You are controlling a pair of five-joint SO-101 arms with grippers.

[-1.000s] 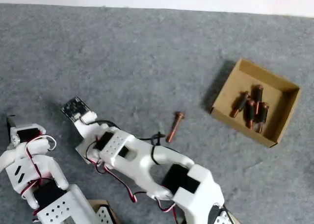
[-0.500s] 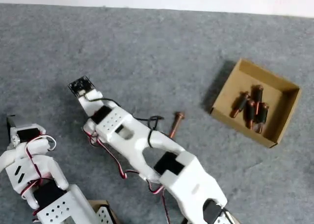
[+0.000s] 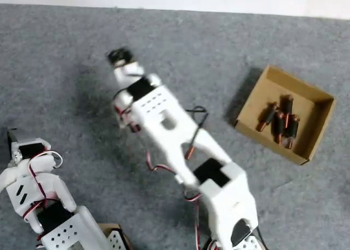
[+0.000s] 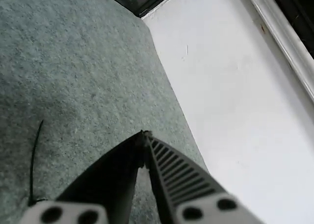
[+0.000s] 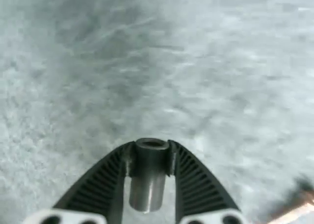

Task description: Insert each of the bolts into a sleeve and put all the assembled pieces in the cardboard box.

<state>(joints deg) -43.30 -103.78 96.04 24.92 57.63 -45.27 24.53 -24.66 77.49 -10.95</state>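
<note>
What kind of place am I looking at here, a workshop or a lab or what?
Probably a small robotics lab or hobby bench: a white arm with bare red wiring, a second arm beside it, a grey felt-like mat as work surface, and bolted pieces collected in a cardboard box.

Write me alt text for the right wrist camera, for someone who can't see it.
The right gripper clamps a dark metal sleeve between its black ribbed fingers, the sleeve's hollow end at the fingertips, with grey carpet beyond. Part of a copper-coloured bolt lies on the carpet at the picture's edge.
</note>
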